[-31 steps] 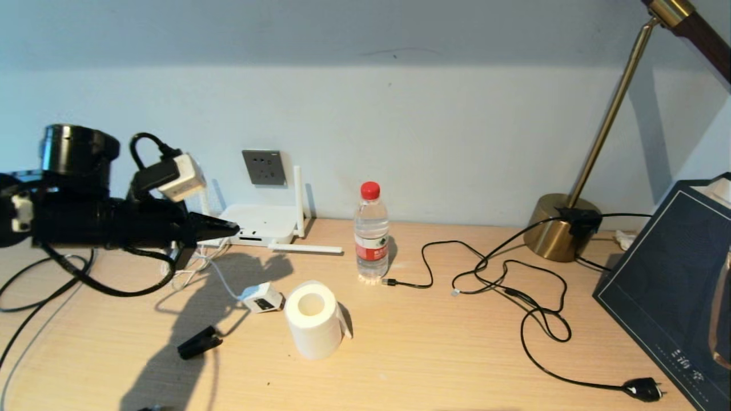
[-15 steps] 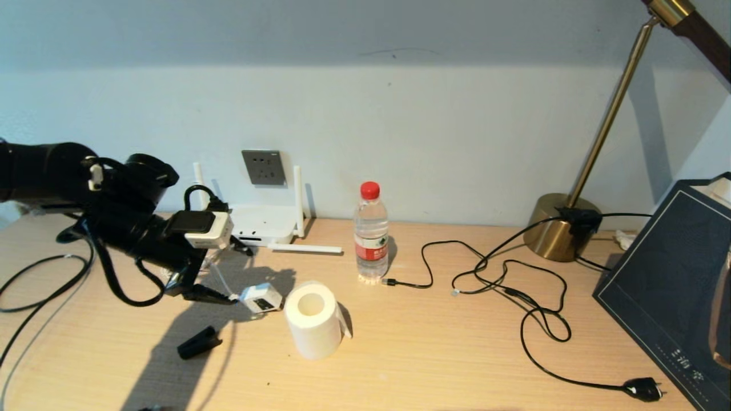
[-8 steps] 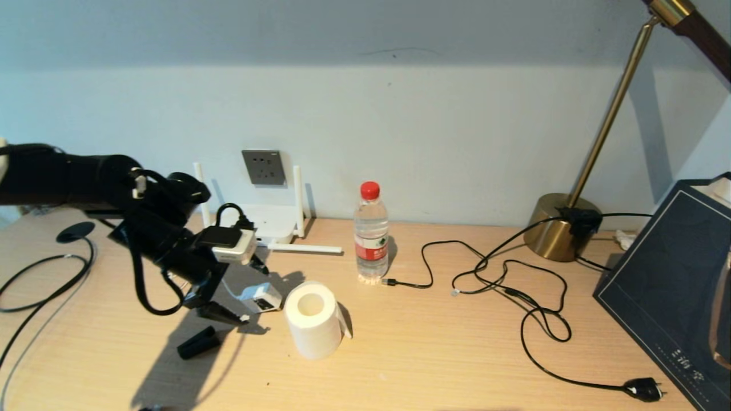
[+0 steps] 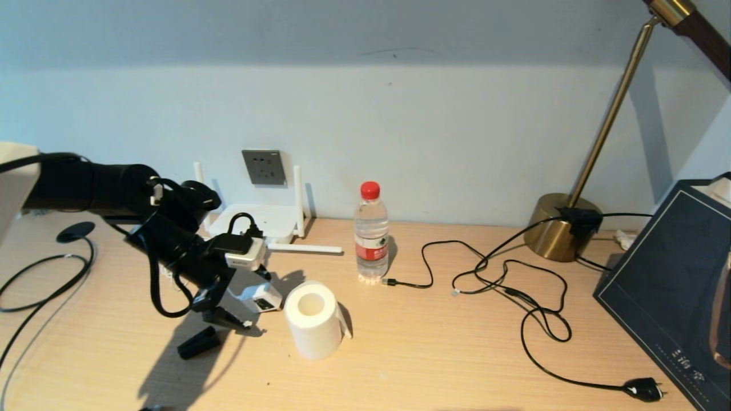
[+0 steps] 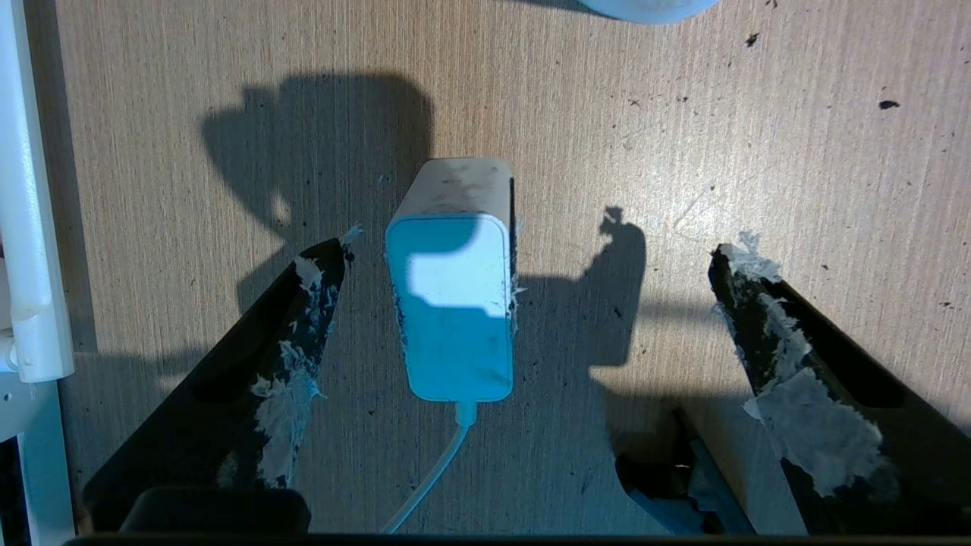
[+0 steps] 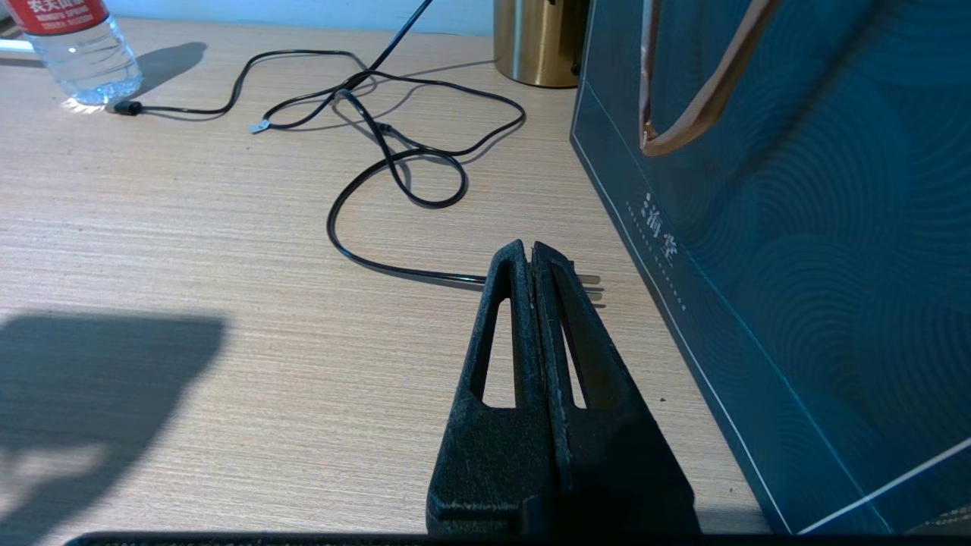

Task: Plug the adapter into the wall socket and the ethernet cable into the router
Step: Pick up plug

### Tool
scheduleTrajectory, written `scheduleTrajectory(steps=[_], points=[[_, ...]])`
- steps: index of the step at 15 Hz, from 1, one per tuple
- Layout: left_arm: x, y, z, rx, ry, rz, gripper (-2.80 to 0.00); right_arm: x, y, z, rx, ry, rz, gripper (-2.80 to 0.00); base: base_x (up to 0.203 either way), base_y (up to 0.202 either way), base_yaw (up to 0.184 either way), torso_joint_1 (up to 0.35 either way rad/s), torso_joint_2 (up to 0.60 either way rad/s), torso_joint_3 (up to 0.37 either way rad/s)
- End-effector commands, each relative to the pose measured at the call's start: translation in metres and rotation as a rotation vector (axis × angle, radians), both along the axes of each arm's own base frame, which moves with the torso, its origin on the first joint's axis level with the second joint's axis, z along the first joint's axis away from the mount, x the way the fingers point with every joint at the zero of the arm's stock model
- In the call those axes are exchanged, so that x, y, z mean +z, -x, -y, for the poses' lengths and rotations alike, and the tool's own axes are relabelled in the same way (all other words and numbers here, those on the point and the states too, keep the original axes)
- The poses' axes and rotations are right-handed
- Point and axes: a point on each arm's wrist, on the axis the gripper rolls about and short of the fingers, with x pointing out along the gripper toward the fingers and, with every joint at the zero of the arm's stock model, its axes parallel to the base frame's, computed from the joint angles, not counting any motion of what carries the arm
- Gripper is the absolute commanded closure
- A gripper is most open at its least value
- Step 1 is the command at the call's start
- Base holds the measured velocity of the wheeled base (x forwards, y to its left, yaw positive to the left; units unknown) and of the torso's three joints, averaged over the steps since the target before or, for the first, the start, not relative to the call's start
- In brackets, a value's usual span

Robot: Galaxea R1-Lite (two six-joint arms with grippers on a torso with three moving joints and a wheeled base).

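The adapter [image 4: 261, 298], a small white cube with a thin white cord, lies on the table in front of the router [image 4: 268, 220]. My left gripper [image 4: 254, 298] hangs open over it, one finger on each side. In the left wrist view the adapter [image 5: 454, 303] lies between the fingers, close to one of them, and the left gripper [image 5: 531, 250] touches nothing. The wall socket [image 4: 264, 167] is on the wall above the router. The ethernet cable [image 4: 74, 231] with its round disc lies at the far left. My right gripper [image 6: 529, 246] is shut and empty, low over the table.
A white paper roll [image 4: 313, 319] stands just right of the adapter. A small black piece [image 4: 199, 342] lies to the left of it. A water bottle [image 4: 371, 237], a brass lamp base [image 4: 562, 227], a thin black cord with a two-pin plug [image 4: 642, 389] and a dark blue bag [image 4: 674, 285] fill the right side.
My left arm has swung down and to the right, from beside the router to over the adapter, and its fingers have spread wider. The right gripper has not moved.
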Motion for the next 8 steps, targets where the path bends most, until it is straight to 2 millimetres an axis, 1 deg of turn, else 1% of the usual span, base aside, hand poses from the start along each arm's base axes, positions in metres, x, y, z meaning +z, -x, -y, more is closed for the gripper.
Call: scheduleTrajectory(steps=[1, 4, 8], points=[[-0.003, -0.005, 0.000, -0.006, -0.001, -0.001, -2.80, 0.000, 0.000, 0.000, 0.000, 0.000, -0.002, 0.00, 0.000, 0.000, 0.000, 0.000, 0.00, 0.000], [-0.012, -0.012, 0.001, 0.002, 0.000, -0.018, -2.80, 0.000, 0.000, 0.000, 0.000, 0.000, -0.001, 0.00, 0.000, 0.000, 0.000, 0.000, 0.00, 0.000], [-0.013, -0.015, 0.007, 0.024, -0.017, -0.031, -2.80, 0.000, 0.000, 0.000, 0.000, 0.000, -0.001, 0.00, 0.000, 0.000, 0.000, 0.000, 0.00, 0.000]])
